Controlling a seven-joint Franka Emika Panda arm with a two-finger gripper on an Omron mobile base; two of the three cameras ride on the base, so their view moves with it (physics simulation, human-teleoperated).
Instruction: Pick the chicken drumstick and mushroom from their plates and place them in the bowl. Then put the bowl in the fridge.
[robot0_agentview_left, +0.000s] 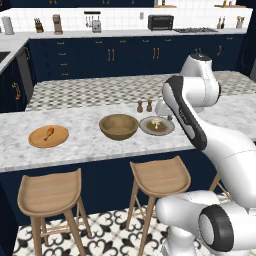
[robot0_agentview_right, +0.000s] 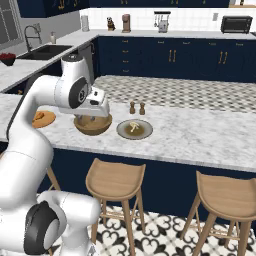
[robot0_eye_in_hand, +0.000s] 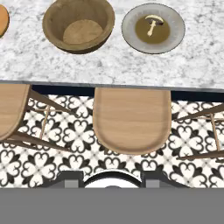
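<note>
The golden-brown chicken drumstick (robot0_agentview_left: 49, 133) lies on the flat wooden plate (robot0_agentview_left: 35, 141) at the left of the island counter. To its right stands the deep wooden bowl (robot0_agentview_left: 118, 131), with nothing in it. Right of the bowl, the pale mushroom (robot0_agentview_left: 156, 122) rests on the grey-rimmed plate (robot0_agentview_left: 167, 129). My gripper (robot0_eye_in_hand: 112, 179) hangs open above the stools, short of the counter's front edge and well above it. From there the bowl (robot0_eye_in_hand: 50, 19), mushroom (robot0_eye_in_hand: 152, 24) and grey plate (robot0_eye_in_hand: 129, 30) lie ahead. The fridge is out of view.
Two brown shakers (robot0_agentview_left: 144, 106) stand just behind the grey plate. Wooden stools (robot0_agentview_left: 50, 192) (robot0_agentview_left: 160, 175) line the counter's near side, one of them (robot0_eye_in_hand: 131, 118) directly under my hand. Navy cabinets and a far counter with appliances run along the back wall.
</note>
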